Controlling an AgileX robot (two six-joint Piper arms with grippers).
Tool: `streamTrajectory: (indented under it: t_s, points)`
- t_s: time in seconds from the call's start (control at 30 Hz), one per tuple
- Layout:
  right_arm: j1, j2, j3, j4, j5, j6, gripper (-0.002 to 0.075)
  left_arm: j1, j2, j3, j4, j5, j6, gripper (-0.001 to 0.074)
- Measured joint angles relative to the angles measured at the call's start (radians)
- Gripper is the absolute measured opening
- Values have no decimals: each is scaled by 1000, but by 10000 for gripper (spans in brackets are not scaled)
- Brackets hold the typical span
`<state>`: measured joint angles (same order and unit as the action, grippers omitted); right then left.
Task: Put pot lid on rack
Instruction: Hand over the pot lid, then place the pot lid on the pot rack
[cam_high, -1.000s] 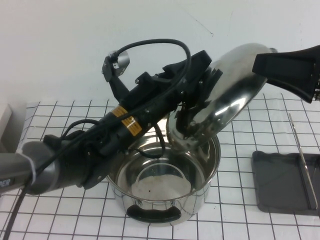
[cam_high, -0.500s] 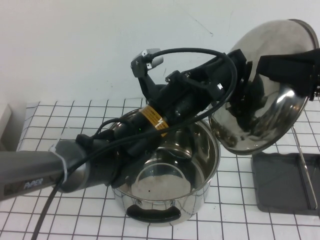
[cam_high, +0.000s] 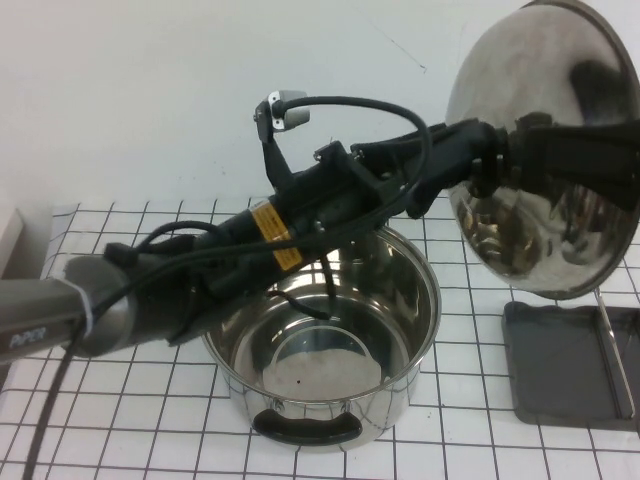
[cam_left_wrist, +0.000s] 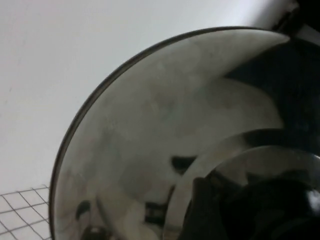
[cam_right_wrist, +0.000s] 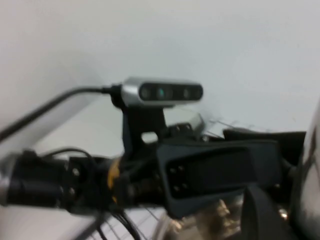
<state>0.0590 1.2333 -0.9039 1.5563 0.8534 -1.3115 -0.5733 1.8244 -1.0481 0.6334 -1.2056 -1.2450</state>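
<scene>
The shiny steel pot lid (cam_high: 540, 90) hangs tilted on edge, high at the right, above the dark grey rack tray (cam_high: 560, 370) and its thin wire frame (cam_high: 610, 340). My left gripper (cam_high: 492, 160) reaches across over the pot and is part open at the lid's black knob. The left wrist view is filled by the lid's dome (cam_left_wrist: 150, 125) and the dark knob (cam_left_wrist: 270, 210). My right gripper (cam_high: 522, 152) comes in from the right edge and meets the lid at the knob area. The right wrist view shows the lid's rim (cam_right_wrist: 312, 165).
The deep steel pot (cam_high: 330, 350) with black handles stands open at the table's middle, under the left arm. A white object (cam_high: 8, 235) sits at the far left edge. The left arm's camera (cam_right_wrist: 162, 92) shows in the right wrist view.
My left arm has carried the lid to the right, from over the pot to above the rack. The right arm has stayed at the upper right.
</scene>
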Motion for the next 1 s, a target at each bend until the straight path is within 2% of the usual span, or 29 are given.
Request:
streamTrajectory:
  t_s: [0.13, 0.23, 0.33, 0.47, 0.57, 0.7, 1.0]
  points:
    - [2, -70, 0, -123, -76, 53, 115, 68, -19, 0, 97, 8, -70, 462]
    - [-4, -131, -6, -195, -131, 99, 115, 126, -35, 0, 142, 44, -98, 424]
    - [-4, -165, -8, -283, -145, 154, 115, 150, -67, 0, 201, 56, -121, 328]
    - [-4, -192, -8, -432, -155, 253, 115, 167, -125, 0, 300, 51, -128, 105]
    - [-4, -199, -8, -594, -182, 366, 115, 182, -183, 0, 405, 51, -124, 29]
    - [-4, -197, -8, -722, -206, 464, 115, 189, -280, 0, 561, 90, -124, 6]
    - [-4, -58, -8, -743, -281, 489, 115, 188, -426, 0, 824, 166, -237, 1]
